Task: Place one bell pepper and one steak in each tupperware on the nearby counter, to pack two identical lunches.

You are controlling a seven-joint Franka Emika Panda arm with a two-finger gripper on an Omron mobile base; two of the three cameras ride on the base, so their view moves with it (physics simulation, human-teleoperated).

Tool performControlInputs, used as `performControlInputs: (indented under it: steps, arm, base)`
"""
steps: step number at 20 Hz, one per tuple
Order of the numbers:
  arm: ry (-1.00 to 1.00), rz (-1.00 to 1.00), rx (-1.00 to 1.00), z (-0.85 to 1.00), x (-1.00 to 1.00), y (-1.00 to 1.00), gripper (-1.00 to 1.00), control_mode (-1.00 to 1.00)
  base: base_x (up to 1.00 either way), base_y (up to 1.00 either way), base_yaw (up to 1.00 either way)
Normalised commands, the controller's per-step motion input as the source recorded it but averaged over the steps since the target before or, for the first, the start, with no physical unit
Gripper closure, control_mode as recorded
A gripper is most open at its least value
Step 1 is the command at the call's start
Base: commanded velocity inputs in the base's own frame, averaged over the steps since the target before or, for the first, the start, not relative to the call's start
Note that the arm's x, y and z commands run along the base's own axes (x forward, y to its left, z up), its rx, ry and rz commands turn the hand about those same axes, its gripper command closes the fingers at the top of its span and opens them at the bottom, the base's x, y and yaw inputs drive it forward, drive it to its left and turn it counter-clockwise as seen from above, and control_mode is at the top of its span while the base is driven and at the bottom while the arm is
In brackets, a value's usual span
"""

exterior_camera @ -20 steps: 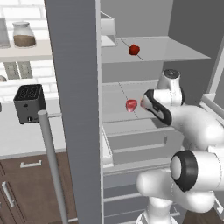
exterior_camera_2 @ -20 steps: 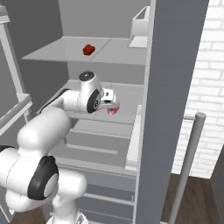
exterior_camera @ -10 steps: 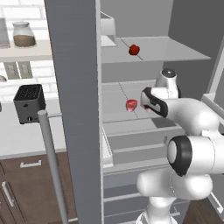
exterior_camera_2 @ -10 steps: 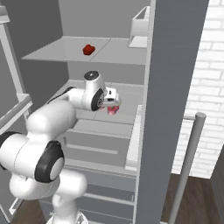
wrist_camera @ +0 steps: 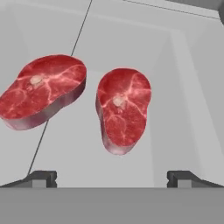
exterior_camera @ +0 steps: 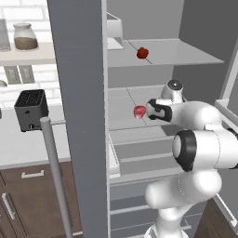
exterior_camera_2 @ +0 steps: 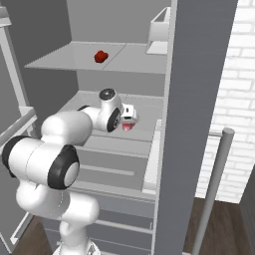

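Two flat pinkish-red steaks lie side by side on the fridge's middle shelf in the hand view, one steak (wrist_camera: 43,89) at the left and the other steak (wrist_camera: 123,109) at the centre. My gripper (wrist_camera: 113,178) is open just short of them, its fingertips (wrist_camera: 41,177) wide apart and holding nothing. The base views show the gripper (exterior_camera: 151,110) (exterior_camera_2: 130,115) reaching into the shelf right beside the steak (exterior_camera: 139,111) (exterior_camera_2: 128,126). A red bell pepper (exterior_camera: 142,52) (exterior_camera_2: 101,56) rests on the shelf above. The tupperware is out of view.
The open fridge door edge (exterior_camera: 79,116) and its long handle (exterior_camera: 56,176) stand at the left. A white box (exterior_camera_2: 159,30) sits on the upper shelf. A toaster (exterior_camera: 30,109) and a jar (exterior_camera: 25,37) are on the counter side. Drawers (exterior_camera: 139,153) lie below the shelf.
The arm has stretched further into the middle shelf, bringing the gripper closer to the steaks. The jaws have stayed open.
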Motion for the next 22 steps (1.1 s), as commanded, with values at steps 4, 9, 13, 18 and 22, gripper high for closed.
performControlInputs:
  steps: [4, 9, 13, 18, 22]
  arm:
    - [0.00, 0.00, 0.01, -0.05, 0.35, -0.17, -1.00, -1.00]
    - [0.03, 0.00, 0.00, 0.00, 0.43, -0.30, -1.00, -1.00]
    - [0.07, 0.00, 0.00, -0.05, 0.16, -0.01, -1.00, -1.00]
    - [0.09, 0.00, 0.00, -0.19, 0.00, 0.16, -1.00, -1.00]
    - [0.03, 0.00, 0.00, -0.05, 0.04, 0.14, -1.00, -1.00]
  base:
    - [0.00, 0.00, 0.00]
    - [0.00, 0.00, 0.00]
    - [0.00, 0.00, 0.00]
    - [0.00, 0.00, 0.00]
    - [0.00, 0.00, 0.00]
